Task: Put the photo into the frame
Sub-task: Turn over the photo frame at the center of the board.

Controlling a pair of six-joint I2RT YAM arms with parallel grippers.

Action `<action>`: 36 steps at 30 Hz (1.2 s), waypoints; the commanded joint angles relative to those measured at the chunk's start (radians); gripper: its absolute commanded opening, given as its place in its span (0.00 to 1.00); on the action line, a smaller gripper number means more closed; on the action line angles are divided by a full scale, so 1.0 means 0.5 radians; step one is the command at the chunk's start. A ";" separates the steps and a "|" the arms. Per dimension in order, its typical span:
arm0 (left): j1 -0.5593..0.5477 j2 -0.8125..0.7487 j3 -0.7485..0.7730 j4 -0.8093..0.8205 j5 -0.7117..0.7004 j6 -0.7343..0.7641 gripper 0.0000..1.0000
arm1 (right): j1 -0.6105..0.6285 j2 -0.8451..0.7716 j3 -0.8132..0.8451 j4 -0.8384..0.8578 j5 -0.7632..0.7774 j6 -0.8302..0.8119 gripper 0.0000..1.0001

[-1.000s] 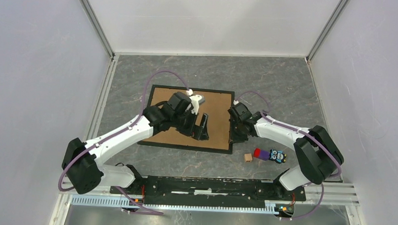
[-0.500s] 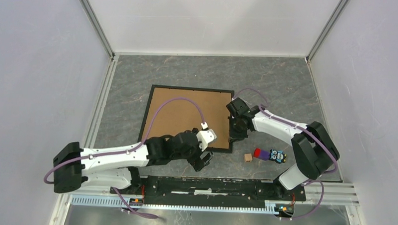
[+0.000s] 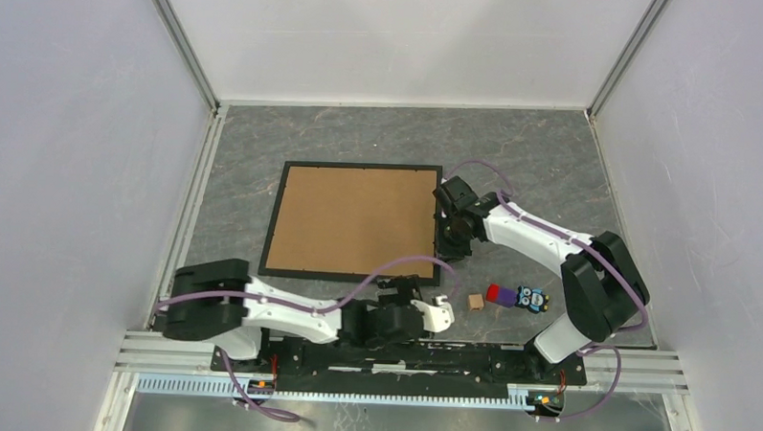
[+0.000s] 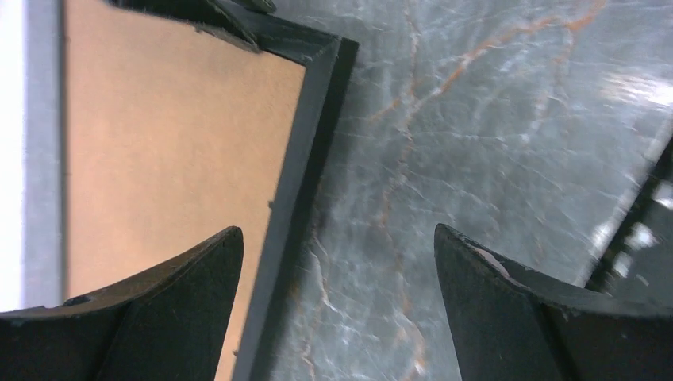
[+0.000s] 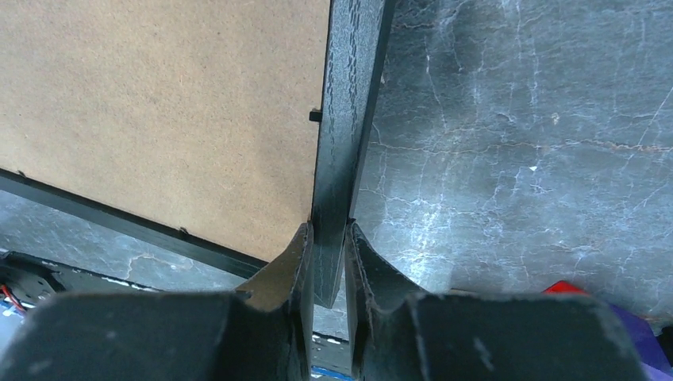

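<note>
Now the frame (image 3: pixel 360 165) lies flat in the middle of the table (image 3: pixel 533 163), back up, with its brown backing board (image 3: pixel 351 219) fully uncovered. A second ago the left arm reached across it; since then that arm has swung back to the near edge. It lies low along the base rail, forearm pointing right. The left gripper (image 3: pixel 432 313) is near the frame's near right corner, jaws spread wide around nothing. The right arm stays bent in from the right, the right gripper (image 3: pixel 450 242) pinched narrowly on the frame's right rail. Nearby sit a red-and-purple toy (image 3: pixel 497 294), an owl figure (image 3: pixel 532 297) and a small wooden block (image 3: pixel 474 301).
</note>
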State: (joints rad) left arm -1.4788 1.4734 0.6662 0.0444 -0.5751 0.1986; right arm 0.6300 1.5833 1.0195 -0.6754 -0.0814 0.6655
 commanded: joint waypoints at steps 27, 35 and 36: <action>-0.010 0.291 0.357 1.229 -1.153 1.615 0.02 | -0.531 -0.670 0.914 -0.222 0.421 -0.716 0.67; 0.567 -0.207 1.270 -0.364 -0.390 0.182 0.02 | -0.618 -1.019 0.917 -0.208 1.064 -0.849 0.73; 0.678 -0.261 1.362 -0.409 -0.265 0.055 0.02 | -0.620 -1.045 0.897 -0.211 1.100 -0.844 0.72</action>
State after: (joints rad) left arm -1.3281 1.5192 1.1290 0.0696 -0.9352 0.6632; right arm 0.3206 1.0996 1.4937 -0.7704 0.2939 0.2951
